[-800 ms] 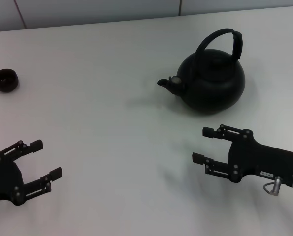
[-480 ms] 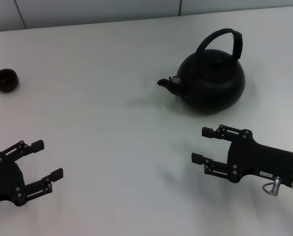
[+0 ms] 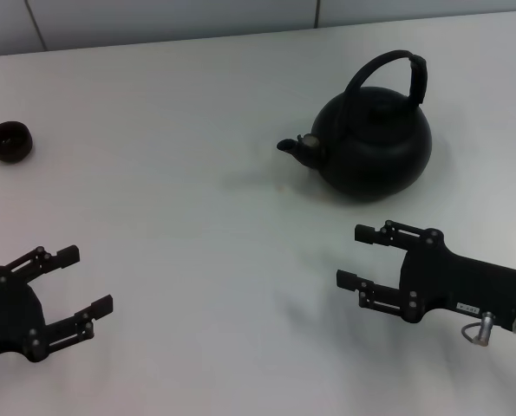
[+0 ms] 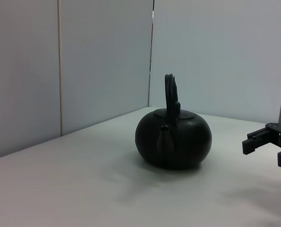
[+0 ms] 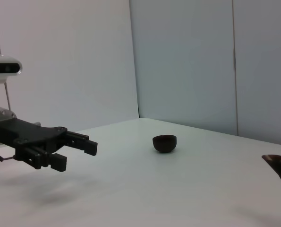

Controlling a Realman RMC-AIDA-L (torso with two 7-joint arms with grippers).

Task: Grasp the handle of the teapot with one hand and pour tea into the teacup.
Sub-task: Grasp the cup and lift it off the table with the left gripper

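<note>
The black teapot (image 3: 375, 147) stands upright at the back right of the white table, its short spout (image 3: 292, 148) pointing left and its arched handle (image 3: 396, 71) up over the top. It also shows in the left wrist view (image 4: 174, 139). The tiny dark teacup (image 3: 9, 141) sits at the far left; it shows in the right wrist view (image 5: 165, 143) too. My right gripper (image 3: 355, 256) is open and empty, low over the table in front of the teapot. My left gripper (image 3: 82, 279) is open and empty at the front left.
The white table (image 3: 179, 199) runs back to a pale tiled wall (image 3: 153, 17). The right gripper shows in the left wrist view (image 4: 265, 146), the left gripper in the right wrist view (image 5: 76, 149).
Both grippers have hardly moved. The teapot and teacup have not moved.
</note>
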